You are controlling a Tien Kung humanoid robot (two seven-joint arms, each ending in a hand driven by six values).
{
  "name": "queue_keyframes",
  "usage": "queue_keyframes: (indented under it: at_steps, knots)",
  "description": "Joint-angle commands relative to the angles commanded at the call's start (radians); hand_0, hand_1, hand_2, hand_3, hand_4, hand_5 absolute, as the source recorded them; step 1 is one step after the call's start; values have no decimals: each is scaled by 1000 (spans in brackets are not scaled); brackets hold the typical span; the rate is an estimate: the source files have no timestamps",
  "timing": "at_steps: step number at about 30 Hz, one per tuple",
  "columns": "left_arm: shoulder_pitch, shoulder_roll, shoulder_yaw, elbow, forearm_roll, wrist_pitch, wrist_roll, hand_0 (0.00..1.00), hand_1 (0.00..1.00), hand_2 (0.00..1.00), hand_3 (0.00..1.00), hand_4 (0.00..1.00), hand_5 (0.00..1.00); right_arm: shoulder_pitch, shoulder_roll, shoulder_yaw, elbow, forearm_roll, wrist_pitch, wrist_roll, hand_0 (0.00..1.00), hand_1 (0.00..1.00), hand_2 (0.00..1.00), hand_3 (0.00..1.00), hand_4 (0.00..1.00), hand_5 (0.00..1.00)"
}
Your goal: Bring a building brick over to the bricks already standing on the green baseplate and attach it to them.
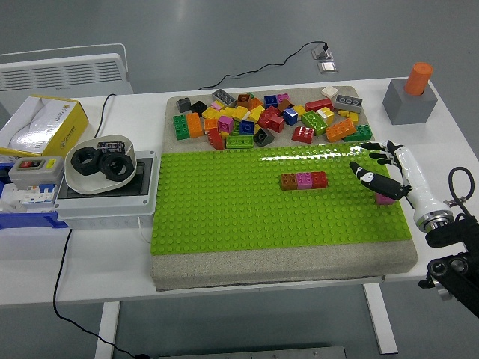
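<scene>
A short row of a brown, a pink and a red brick [303, 180] stands near the middle of the green baseplate [224, 209]. A loose pink brick [386, 199] sits on the baseplate near its right edge. My right hand [373, 164] comes in from the lower right. Its fingers are spread and it hovers just above and to the left of the pink brick, partly covering it. It holds nothing. A pile of loose coloured bricks [269, 116] lies along the board's far strip. My left arm is out of view.
A grey block with an orange cylinder [410, 97] stands at the far right. A white bowl of black nuts [99, 164] sits on a grey box at the left, beside a yellow-white carton [41, 123]. A cable runs along the left.
</scene>
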Motion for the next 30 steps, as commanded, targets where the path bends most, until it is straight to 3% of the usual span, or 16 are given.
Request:
queue_keyframes:
  at_steps: [7,12,13,14,18,19,26,30]
  knots:
    - [1,-4,-2,-1,-3,10,0,708,632,638,835,998,998,8,-7,-4,2,2,1,1,714,699,738,647,744,354]
    - [3,-5,-4,-2,-24,12,14,708,632,638,835,998,998,24,-53,7,8,-38,8,-28,714,699,738,647,744,354]
    - [4,-6,-5,-3,-33,10,18,713,707,811,968,998,998,30,-66,5,10,-44,11,-39,721,708,746,652,747,344]
    - [4,-7,-5,-3,-42,8,22,713,707,811,968,998,998,38,-80,-1,11,-46,14,-50,721,708,746,652,747,344]
    - [12,-18,-19,-12,-124,24,35,713,707,811,968,998,998,97,-128,-65,14,-12,40,-101,721,708,746,652,747,344]
    - [15,-19,-13,-16,-148,33,33,665,728,884,998,998,998,106,-130,-74,15,-4,43,-106,746,750,792,661,739,332]
    - [36,-28,29,-33,-320,79,-23,630,714,853,998,998,998,110,-114,-67,11,-19,52,-124,748,747,793,661,738,345]
    - [36,-27,29,-33,-373,82,-33,630,714,853,998,998,998,97,-140,-34,18,-93,69,-159,748,747,793,661,738,345]
